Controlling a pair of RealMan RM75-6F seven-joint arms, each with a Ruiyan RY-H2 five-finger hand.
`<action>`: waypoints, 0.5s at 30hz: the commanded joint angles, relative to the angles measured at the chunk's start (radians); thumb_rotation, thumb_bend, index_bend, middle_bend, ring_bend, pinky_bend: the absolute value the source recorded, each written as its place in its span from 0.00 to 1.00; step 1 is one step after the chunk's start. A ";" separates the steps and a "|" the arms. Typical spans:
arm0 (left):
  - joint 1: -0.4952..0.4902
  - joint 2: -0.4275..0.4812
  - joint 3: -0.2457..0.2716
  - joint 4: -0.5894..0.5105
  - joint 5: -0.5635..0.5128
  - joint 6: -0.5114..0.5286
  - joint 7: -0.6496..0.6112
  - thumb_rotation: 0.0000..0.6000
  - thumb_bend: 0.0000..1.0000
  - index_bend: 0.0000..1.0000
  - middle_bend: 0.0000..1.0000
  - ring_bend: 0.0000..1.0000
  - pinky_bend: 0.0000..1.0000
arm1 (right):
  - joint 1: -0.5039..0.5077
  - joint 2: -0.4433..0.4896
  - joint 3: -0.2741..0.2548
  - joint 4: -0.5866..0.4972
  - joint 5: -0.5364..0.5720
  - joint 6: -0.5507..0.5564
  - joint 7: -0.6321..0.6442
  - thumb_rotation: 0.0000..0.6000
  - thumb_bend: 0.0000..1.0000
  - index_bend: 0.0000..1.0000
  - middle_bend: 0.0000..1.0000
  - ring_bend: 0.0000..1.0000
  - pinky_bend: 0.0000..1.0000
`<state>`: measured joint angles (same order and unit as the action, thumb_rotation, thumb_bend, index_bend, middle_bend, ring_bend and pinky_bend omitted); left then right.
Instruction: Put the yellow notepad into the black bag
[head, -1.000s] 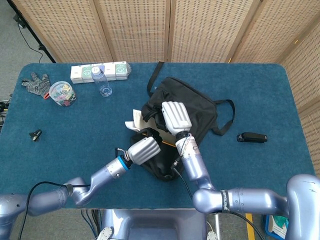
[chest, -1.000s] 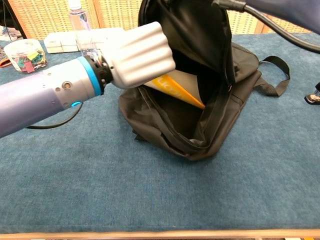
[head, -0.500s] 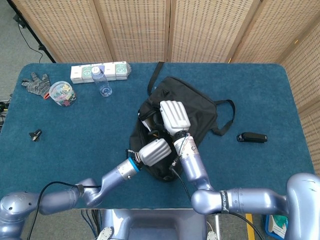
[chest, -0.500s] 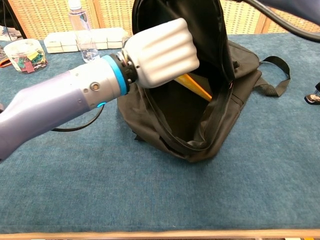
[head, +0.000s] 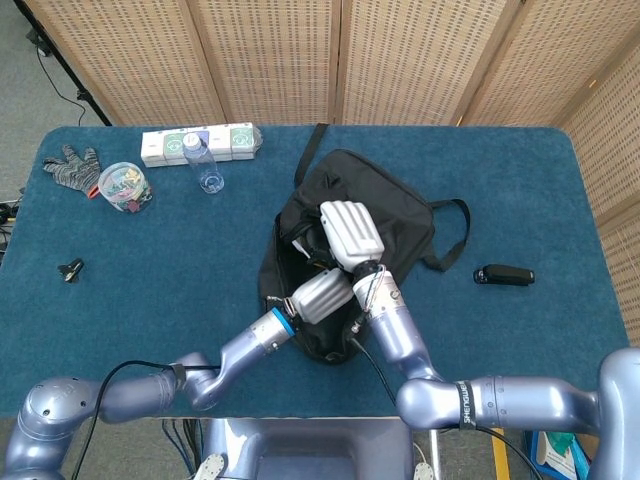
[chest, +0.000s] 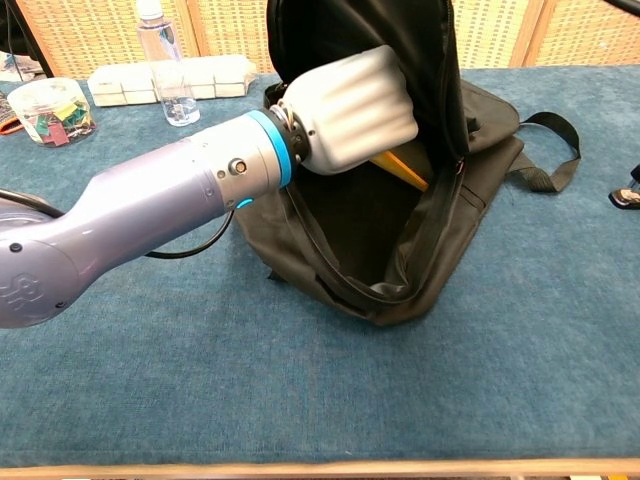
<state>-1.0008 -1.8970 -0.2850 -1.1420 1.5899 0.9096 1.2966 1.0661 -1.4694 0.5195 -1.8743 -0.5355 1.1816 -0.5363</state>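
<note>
The black bag (head: 395, 215) lies at the table's middle, its mouth held wide open toward me (chest: 400, 240). My right hand (head: 350, 233) grips the bag's upper flap and keeps it lifted. My left hand (chest: 350, 108) is inside the mouth with its fingers curled around the yellow notepad (chest: 400, 173). Only a thin yellow edge of the notepad shows below the hand. In the head view the left hand (head: 322, 292) sits in the opening just below the right hand, and the notepad is hidden there.
A water bottle (head: 205, 165), a row of white boxes (head: 195, 143), a clear jar of coloured bits (head: 123, 187) and a glove (head: 70, 165) stand at the back left. A small black clip (head: 70, 269) lies left, a black object (head: 503, 275) right of the bag.
My left hand has pushed rightward and deeper into the bag's mouth with the notepad; much less of the notepad shows. The right hand still holds the flap up.
</note>
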 joint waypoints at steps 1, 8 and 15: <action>-0.019 -0.008 0.008 0.031 -0.002 0.001 -0.027 1.00 0.52 0.91 0.76 0.60 0.72 | 0.000 0.019 -0.009 -0.012 -0.003 -0.021 0.005 1.00 0.67 0.57 0.56 0.56 0.88; -0.046 -0.019 0.031 0.088 0.012 0.016 -0.119 1.00 0.49 0.80 0.63 0.52 0.72 | 0.002 0.047 -0.021 -0.022 -0.012 -0.033 0.010 1.00 0.67 0.58 0.56 0.56 0.87; -0.049 -0.007 0.068 0.112 0.038 0.052 -0.174 1.00 0.30 0.11 0.03 0.11 0.61 | 0.004 0.052 -0.029 -0.001 -0.011 -0.023 0.023 1.00 0.67 0.58 0.56 0.56 0.86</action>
<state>-1.0497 -1.9100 -0.2238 -1.0321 1.6214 0.9539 1.1282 1.0703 -1.4172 0.4913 -1.8770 -0.5465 1.1581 -0.5149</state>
